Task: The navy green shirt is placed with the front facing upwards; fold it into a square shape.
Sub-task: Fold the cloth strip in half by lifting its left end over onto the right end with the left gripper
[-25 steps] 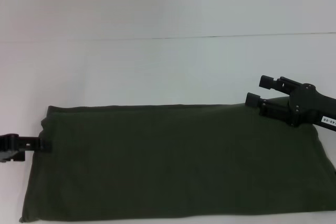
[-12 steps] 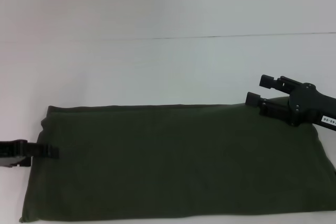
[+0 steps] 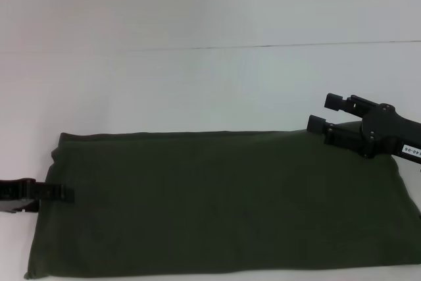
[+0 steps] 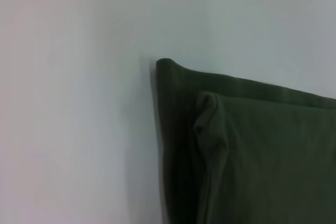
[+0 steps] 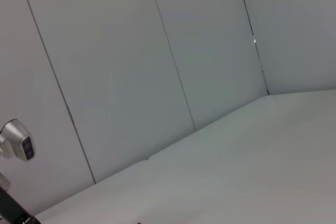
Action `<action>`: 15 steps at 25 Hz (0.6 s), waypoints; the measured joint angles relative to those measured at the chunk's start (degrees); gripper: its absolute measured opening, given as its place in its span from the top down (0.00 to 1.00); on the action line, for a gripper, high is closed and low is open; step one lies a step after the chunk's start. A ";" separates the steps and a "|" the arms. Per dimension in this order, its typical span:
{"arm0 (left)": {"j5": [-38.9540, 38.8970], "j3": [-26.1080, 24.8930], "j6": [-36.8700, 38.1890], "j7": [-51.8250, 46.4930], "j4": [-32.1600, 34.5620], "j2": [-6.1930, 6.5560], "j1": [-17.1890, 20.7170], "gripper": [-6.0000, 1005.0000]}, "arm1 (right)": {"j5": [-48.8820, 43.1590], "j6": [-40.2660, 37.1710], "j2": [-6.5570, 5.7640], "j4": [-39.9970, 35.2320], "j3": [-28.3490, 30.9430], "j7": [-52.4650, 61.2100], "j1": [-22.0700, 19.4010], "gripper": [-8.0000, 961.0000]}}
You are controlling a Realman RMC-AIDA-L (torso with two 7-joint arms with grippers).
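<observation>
The navy green shirt (image 3: 223, 202) lies flat on the white tabletop (image 3: 197, 90), on the near side. It is folded into a long, wide band that runs from the left to the right. Only plain green cloth shows on top. Its right end goes out past the edge of the head view.

The left end effector (image 3: 66, 193) comes in low from the left. Its tip sits at the left edge of the shirt, about halfway between the far and near sides. The tip looks thin, but I cannot tell if it has hold of the cloth. The left wrist view shows the shirt's corner (image 4: 165, 66) on the tabletop (image 4: 73, 103), with a smaller folded layer (image 4: 210, 124) lying on top of the cloth, set a little back from the edge.

The right end effector (image 3: 325, 113) is at the far right corner of the shirt. Its two fingers (image 3: 334, 102) are spread apart and point left, and nothing is between them. The lower finger is right by the far edge of the shirt. The right wrist view shows mostly pale wall panels (image 5: 131, 66) and bare tabletop (image 5: 236, 166).
</observation>
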 joint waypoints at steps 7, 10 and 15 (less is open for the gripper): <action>0.00 0.00 -0.21 -0.01 -1.21 0.02 -0.27 0.07 | 0.00 0.00 0.00 0.23 -0.06 0.00 0.10 0.13; 0.00 -0.01 -0.75 -0.01 -1.65 0.02 -0.38 0.07 | 0.00 0.00 -0.01 0.35 -0.06 0.00 0.10 0.13; -0.01 0.00 -0.89 -0.01 -1.68 0.02 -0.41 0.07 | 0.00 0.00 -0.01 0.36 0.01 0.00 0.07 0.13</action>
